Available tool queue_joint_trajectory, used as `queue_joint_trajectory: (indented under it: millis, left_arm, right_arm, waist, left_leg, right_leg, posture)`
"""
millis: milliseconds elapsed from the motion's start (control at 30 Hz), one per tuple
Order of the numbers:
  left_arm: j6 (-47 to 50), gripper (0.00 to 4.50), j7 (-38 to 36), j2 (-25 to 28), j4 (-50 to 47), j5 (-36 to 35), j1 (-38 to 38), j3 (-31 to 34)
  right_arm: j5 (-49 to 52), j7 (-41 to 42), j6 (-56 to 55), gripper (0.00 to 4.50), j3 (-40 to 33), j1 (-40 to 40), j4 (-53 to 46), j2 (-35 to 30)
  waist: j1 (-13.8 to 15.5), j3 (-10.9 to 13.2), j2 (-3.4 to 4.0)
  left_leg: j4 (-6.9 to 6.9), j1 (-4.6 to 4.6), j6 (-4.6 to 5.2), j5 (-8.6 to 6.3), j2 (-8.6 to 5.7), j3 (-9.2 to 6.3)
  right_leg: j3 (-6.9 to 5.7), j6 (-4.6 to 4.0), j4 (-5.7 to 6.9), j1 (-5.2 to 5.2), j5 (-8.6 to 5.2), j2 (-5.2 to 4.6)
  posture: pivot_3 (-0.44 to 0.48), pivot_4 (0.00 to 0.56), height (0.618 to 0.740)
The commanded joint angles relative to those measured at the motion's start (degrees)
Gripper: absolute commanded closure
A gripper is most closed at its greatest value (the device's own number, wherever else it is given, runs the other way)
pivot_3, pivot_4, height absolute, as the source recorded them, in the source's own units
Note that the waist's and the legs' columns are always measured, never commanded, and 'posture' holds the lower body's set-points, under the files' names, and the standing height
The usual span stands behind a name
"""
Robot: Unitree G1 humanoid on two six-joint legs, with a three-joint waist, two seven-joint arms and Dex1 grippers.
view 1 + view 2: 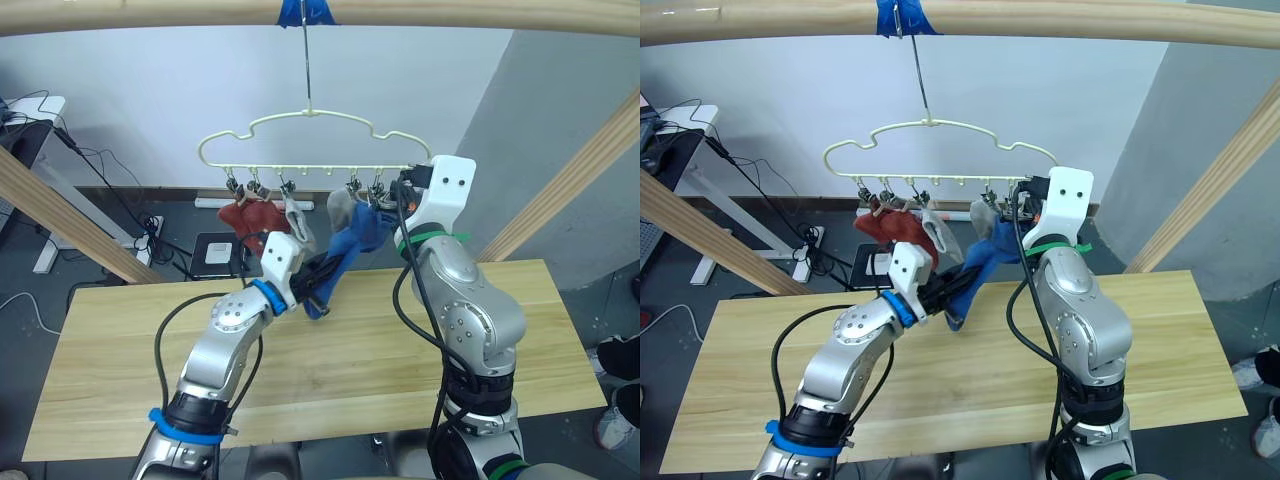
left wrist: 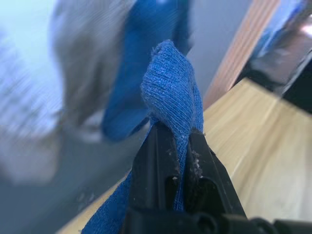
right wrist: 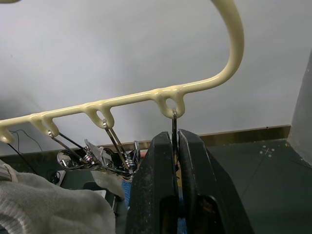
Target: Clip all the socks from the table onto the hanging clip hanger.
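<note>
The clip hanger (image 1: 300, 140) hangs by its hook from the wooden pole (image 1: 450, 12) above the worktop (image 1: 330, 350), and most socks already dangle from its row of clips: rust red socks (image 1: 250, 215) toward its left end, a light grey sock (image 1: 297, 222) beside them, another grey one (image 1: 340, 205) further right. The last blue sock (image 1: 985, 262) stretches from the hanger's right end down to the left gripper (image 2: 179, 146), whose jaws are pressed together, pinching a fold of the knit. The right gripper (image 3: 175, 156) sits at the rightmost clip (image 3: 174, 126), jaws closed on its metal wire, probably squeezing it open, though the clip mouth is hidden. The sock is light, soft and limp, so it will sag and bunch; best held near the cuff edge, kept taut, so a single thin layer feeds into the clip.
</note>
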Motion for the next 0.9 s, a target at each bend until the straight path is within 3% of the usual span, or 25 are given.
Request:
queue_joint_trajectory:
  millis: [33, 367, 900]
  left_arm:
    - [-2.9, 4.47, 0.2, -3.2, 2.9, 1.0, -3.1, -2.3]
    - [-9.4, 4.47, 1.2, -10.6, 16.1, 3.9, -11.4, -3.5]
    - [-14.1, 4.47, 2.1, -14.7, 21.8, 4.8, -14.9, -2.6]
  right_arm:
    - [-0.4, -0.7, 0.9, 4.50, -0.7, -1.8, -3.6, 1.3]
    - [-0.6, -1.2, 2.5, 4.50, -0.5, -2.1, -5.5, 1.6]
    - [-1.9, -1.5, 3.6, 4.50, 0.4, -1.4, -6.7, 0.7]
  waist:
    - [0.0, 0.0, 0.00]
    - [-0.6, 0.0, 0.00]
    - [-1.9, 0.0, 0.00]
  left_leg:
    - [0.03, -0.09, 0.00, 0.00, -0.01, 0.00]
    - [0.08, -0.24, 0.01, 0.00, -0.03, 0.02]
    - [0.12, -0.30, 0.01, 0.01, -0.03, 0.01]
  right_leg:
    - [-0.02, 0.00, 0.02, -0.07, 0.00, 0.00]
    - [0.02, 0.02, 0.06, -0.25, 0.02, 0.03]
    - [0.03, 0.03, 0.10, -0.29, 0.02, 0.04]
  posture:
    - [-0.231, 0.274, 0.740]
    - [-0.259, 0.269, 0.740]
    - [-0.297, 0.269, 0.740]
